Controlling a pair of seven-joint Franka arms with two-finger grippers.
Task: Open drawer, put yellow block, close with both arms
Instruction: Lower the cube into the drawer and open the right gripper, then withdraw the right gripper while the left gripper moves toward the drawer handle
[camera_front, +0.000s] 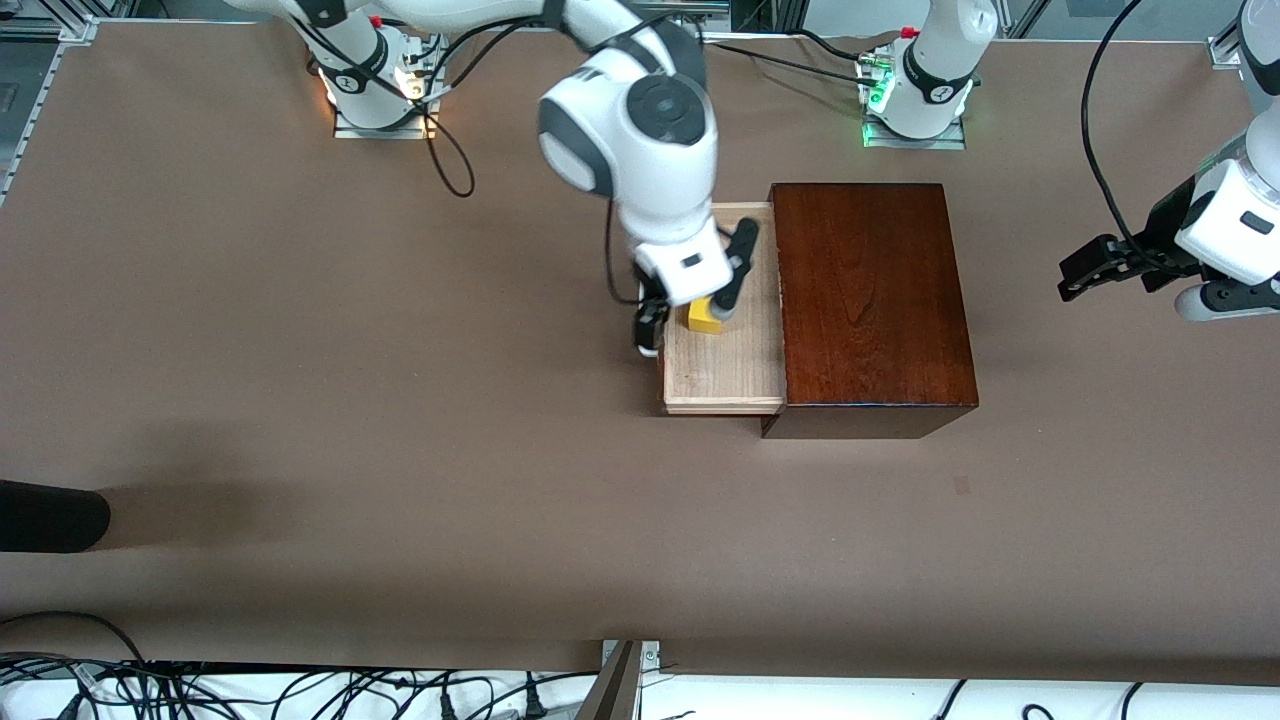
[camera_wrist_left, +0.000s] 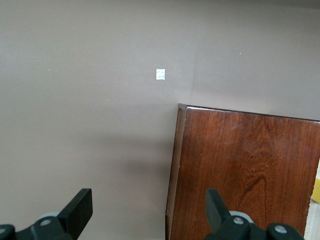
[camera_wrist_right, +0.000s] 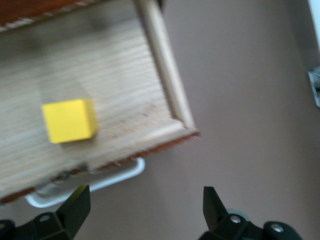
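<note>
The dark-wood box (camera_front: 870, 290) stands mid-table with its drawer (camera_front: 722, 375) pulled out toward the right arm's end. The yellow block (camera_front: 704, 318) lies on the drawer's pale floor, also in the right wrist view (camera_wrist_right: 69, 120). My right gripper (camera_front: 686, 326) hangs open well above the drawer's front edge, beside the block and not touching it. In its wrist view (camera_wrist_right: 145, 210) the fingers straddle bare table beside the white handle (camera_wrist_right: 90, 184). My left gripper (camera_front: 1085, 275) waits open over the table at the left arm's end. Its wrist view (camera_wrist_left: 147, 215) shows the box top (camera_wrist_left: 245, 170).
A black cable loop (camera_front: 450, 160) lies by the right arm's base. A dark object (camera_front: 50, 515) juts in at the table's edge toward the right arm's end. A small pale mark (camera_wrist_left: 160, 74) sits on the brown table (camera_front: 400, 420).
</note>
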